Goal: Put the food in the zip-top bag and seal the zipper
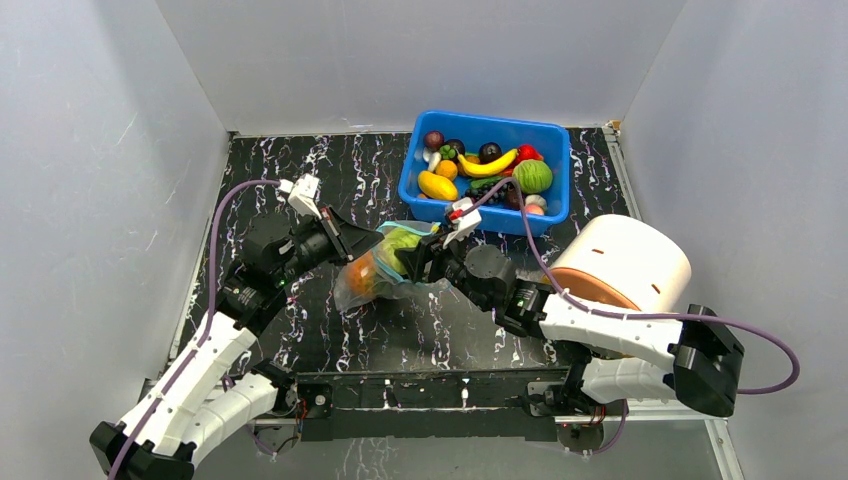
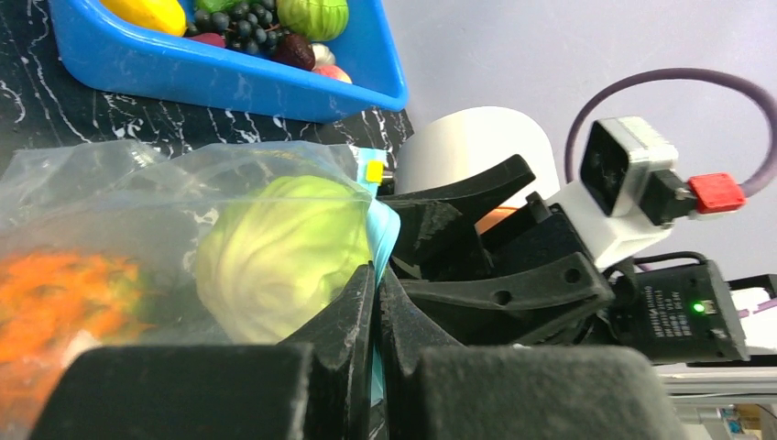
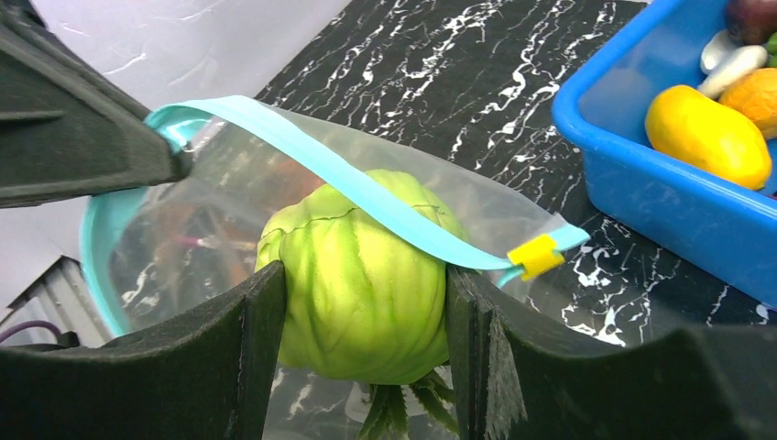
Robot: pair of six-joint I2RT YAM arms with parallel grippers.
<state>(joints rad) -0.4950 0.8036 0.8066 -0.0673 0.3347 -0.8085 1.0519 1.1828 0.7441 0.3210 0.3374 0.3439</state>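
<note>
Grey walls are enclosing a black marble-patterned table (image 1: pixel 330 340). At the left, the left gripper (image 1: pixel 368 240) is pinching the mouth edge of the zip-top bag (image 1: pixel 350 292), its jaws pressed together on the teal zipper (image 3: pixel 302 151). The clear bag is hanging over mid-table between the two grippers, with an orange piece (image 1: pixel 362 275) showing through the plastic. Just to the right, the right gripper (image 3: pixel 365 293) is clamping the green cabbage (image 3: pixel 357 229) between its fingers, holding it at the bag's mouth, where one zipper lip is crossing over its top and ending at a yellow slider (image 3: pixel 534 257). Further right and back, the blue bin (image 1: pixel 408 178) is holding more toy fruits, among them a banana (image 1: pixel 487 165). A white and peach drum (image 1: pixel 625 262) is standing at the far right
</note>
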